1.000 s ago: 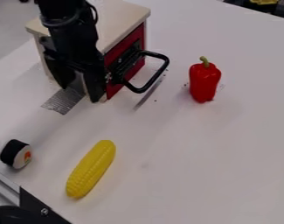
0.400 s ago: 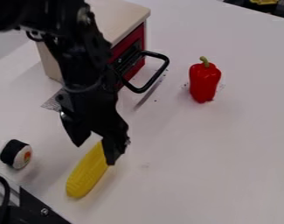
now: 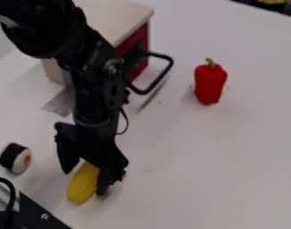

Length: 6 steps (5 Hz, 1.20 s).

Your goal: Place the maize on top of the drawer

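Low over the table at the lower left is my gripper (image 3: 83, 182), open, its fingers on either side of the yellow maize (image 3: 83, 184). The maize lies on the table, its upper end hidden behind the gripper and its lower end showing. The drawer (image 3: 132, 20) stands at the upper left, with a pale top, a red front and a black handle; the arm covers part of it.
A red pepper (image 3: 209, 84) stands on the table (image 3: 225, 161) at the right of the drawer. A sushi roll (image 3: 15, 158) lies left of the maize. Metal and black hardware (image 3: 35, 214) occupies the lower left corner.
From beside the drawer, my gripper has moved down the view to the maize, and its fingers are now around it. The maize, pepper and sushi roll have stayed in place.
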{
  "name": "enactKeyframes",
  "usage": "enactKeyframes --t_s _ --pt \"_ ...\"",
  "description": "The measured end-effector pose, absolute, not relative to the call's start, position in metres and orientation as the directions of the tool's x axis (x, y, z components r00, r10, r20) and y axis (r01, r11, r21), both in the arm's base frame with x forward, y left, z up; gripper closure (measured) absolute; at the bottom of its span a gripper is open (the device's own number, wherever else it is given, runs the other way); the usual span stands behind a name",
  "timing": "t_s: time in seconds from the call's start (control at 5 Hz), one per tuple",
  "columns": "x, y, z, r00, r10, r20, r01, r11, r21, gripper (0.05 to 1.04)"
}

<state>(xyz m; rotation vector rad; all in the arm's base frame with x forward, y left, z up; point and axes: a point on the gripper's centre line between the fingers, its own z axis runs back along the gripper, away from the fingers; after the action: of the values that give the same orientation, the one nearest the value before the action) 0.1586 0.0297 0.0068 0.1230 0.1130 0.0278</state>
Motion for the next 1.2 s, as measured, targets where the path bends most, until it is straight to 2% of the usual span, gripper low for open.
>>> enactKeyframes --t_s 0.2,0.4,0.6,1.0,1.2 --pt "0.161 0.031 -0.001 0.99 0.022 -0.137 -0.004 0.991 0.134 0.12" --pt "0.161 0.028 0.001 0.993 0.012 -0.116 0.002 0.992 0.126 0.387" --pt "0.169 0.027 0.027 0.998 -0.028 -0.049 0.034 0.992 0.118 0.457" --pt "0.224 0.056 0.116 0.991 -0.07 0.118 0.061 0.995 0.079 0.458" --pt "0.256 0.081 0.135 0.99 -0.047 0.132 0.039 0.997 0.067 0.458"
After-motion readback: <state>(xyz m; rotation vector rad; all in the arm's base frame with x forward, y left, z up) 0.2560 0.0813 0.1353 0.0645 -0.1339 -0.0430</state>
